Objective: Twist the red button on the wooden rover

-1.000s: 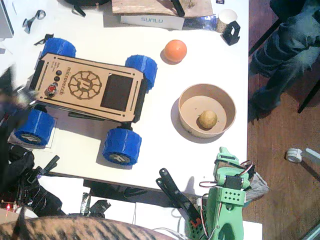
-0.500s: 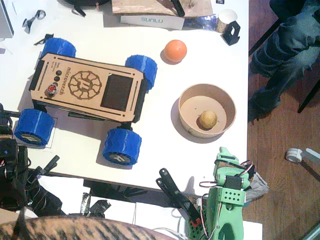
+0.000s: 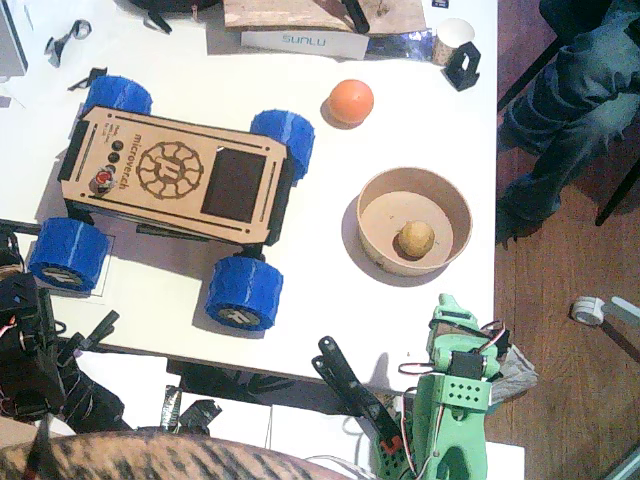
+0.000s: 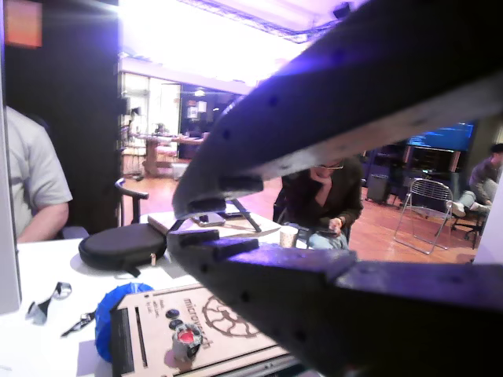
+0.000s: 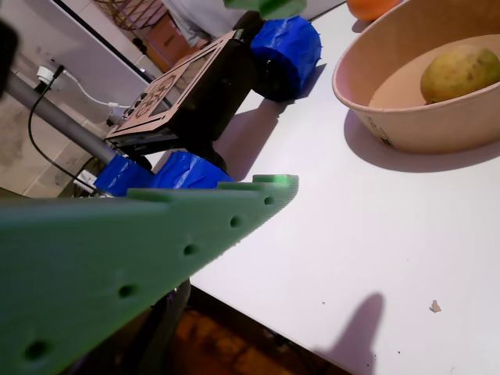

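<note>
The wooden rover (image 3: 175,178) stands at the table's left on blue wheels. Its red button (image 3: 101,182) sits near the deck's left end, with nothing touching it. My black left arm (image 3: 25,330) is low at the left edge, below the rover and apart from it. In a wrist view the left gripper (image 4: 185,224) holds nothing; its tips stand a narrow gap apart, and the red button (image 4: 186,339) shows beyond them on the rover (image 4: 220,330). My green right gripper (image 3: 450,305) rests at the bottom right. In the other wrist view, the right gripper (image 5: 277,94) is open and empty.
A wooden bowl (image 3: 415,173) holding a yellowish round fruit (image 3: 415,238) stands right of the rover. An orange ball (image 3: 350,101) lies behind it. A box (image 3: 305,42) and clutter line the far edge. A person's legs (image 3: 570,90) are at the right.
My left arm has drawn back from beside the rover's button end, down toward the lower left edge. The rover, bowl, ball and right arm have not moved.
</note>
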